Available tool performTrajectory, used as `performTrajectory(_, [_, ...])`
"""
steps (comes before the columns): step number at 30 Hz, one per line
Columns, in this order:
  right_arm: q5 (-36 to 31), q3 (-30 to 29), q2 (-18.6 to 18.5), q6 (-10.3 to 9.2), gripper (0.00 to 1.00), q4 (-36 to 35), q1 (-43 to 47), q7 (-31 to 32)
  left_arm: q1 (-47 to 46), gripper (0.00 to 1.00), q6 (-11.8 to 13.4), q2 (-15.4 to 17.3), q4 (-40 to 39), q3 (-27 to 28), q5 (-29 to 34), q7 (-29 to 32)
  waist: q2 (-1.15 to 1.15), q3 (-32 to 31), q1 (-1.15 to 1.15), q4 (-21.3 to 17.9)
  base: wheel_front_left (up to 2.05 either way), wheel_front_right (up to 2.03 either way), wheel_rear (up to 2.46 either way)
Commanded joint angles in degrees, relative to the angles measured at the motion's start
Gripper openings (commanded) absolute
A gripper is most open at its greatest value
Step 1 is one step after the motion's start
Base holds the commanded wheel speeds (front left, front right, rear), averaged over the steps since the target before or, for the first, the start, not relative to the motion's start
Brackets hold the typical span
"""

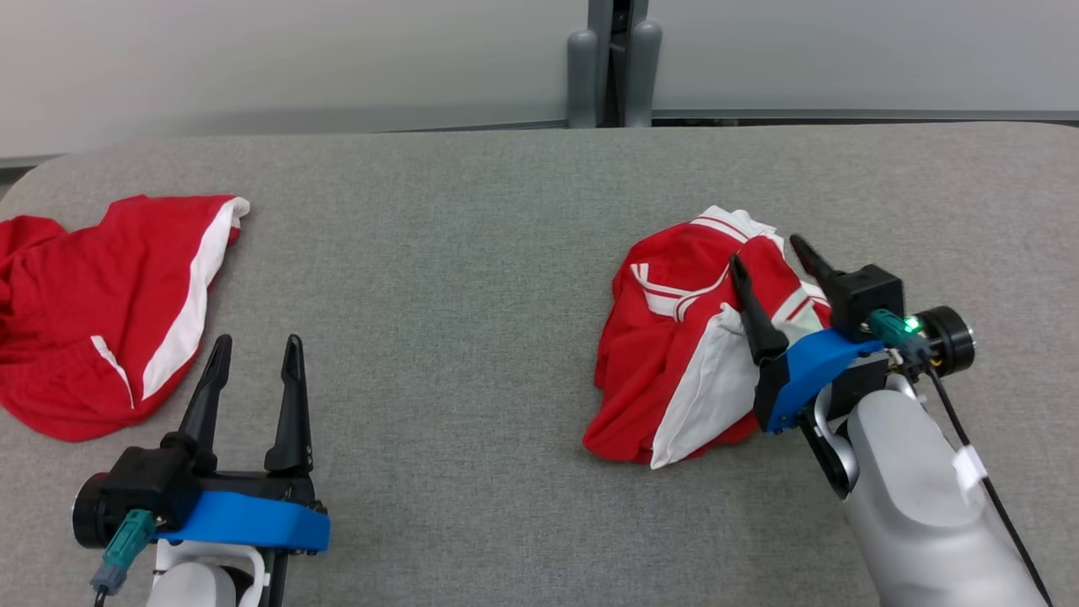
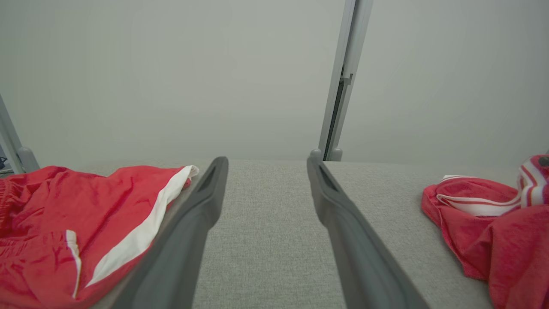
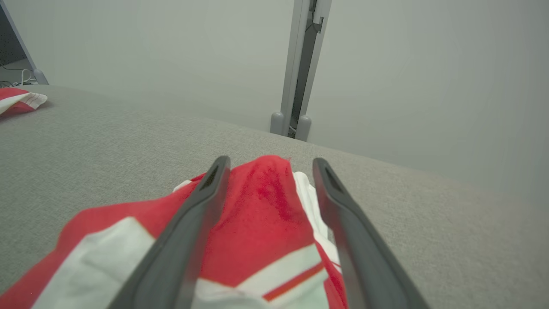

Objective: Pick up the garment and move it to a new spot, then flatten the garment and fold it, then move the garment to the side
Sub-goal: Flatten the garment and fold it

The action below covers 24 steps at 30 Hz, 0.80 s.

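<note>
While the right jaws stand spread wide over a raised red fold, holding nothing yet, we should sink them until that fold sits deep between them, then close on several layers. The crumpled garment (image 1: 674, 371) lies on the tabletop (image 1: 464, 337), nearer us and right of the post (image 1: 614, 67). Left of the post, the left jaws gape empty beside the other red garment (image 1: 101, 320).

Bright, even light all round, barely any shadows, no glare; wrist views go soft up close.
</note>
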Motion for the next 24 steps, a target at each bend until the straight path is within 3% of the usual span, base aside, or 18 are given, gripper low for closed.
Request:
performTrajectory(1, [0.4, 0.6, -0.3, -0.02, 1.0, 2.3, -1.5, 0.8, -0.9, 1.0, -0.2, 0.2, 0.1, -0.3, -0.4, -0.2, 0.0, 0.9, -0.01, 0.8, 0.0, 0.0, 0.0])
performTrajectory(12, [6.6, 5.7, 0.8, -0.02, 1.0, 18.1, -2.8, 2.8, -1.6, 1.0, -0.3, 0.2, 0.3, -1.5, -1.4, -0.2, 0.0, 1.3, -0.01, 1.8, 0.0, 0.0, 0.0])
performTrajectory(13, [7.5, 6.5, 1.0, -0.01, 0.49, 18.7, -2.8, 2.7, -1.6, 1.0, -0.3, 0.2, 0.3, -1.6, -1.4, -0.2, 0.0, 1.2, -0.01, 1.8, 0.0, 0.0, 0.0])
performTrajectory(14, [8.3, 7.2, 1.0, -0.01, 0.17, 19.2, -2.9, 2.5, -1.5, 1.0, -0.3, 0.2, 0.3, -1.6, -1.5, -0.2, 0.0, 1.2, -0.01, 1.7, 0.0, 0.0, 0.0])
performTrajectory(15, [9.0, 7.9, 1.0, -0.01, 0.0, 19.7, -3.0, 2.3, -1.4, 1.0, -0.3, 0.2, 0.3, -1.6, -1.6, -0.2, 0.0, 1.1, -0.01, 1.7, 0.0, 0.0, 0.0])
performTrajectory(20, [11.6, 9.7, -0.8, -0.02, 0.0, 20.1, -4.9, -0.3, -1.0, 1.0, -0.3, 0.1, 0.4, -1.4, -1.8, -0.2, 0.0, 0.7, -0.01, 1.3, 0.0, 0.0, 0.0])
performTrajectory(24, [12.5, 7.9, -3.2, -0.02, 0.0, 18.6, -6.7, -2.9, -0.9, 1.0, -0.3, 0.1, 0.5, -1.4, -1.8, -0.2, 0.0, 0.3, -0.01, 1.1, 0.0, 0.0, 0.0])
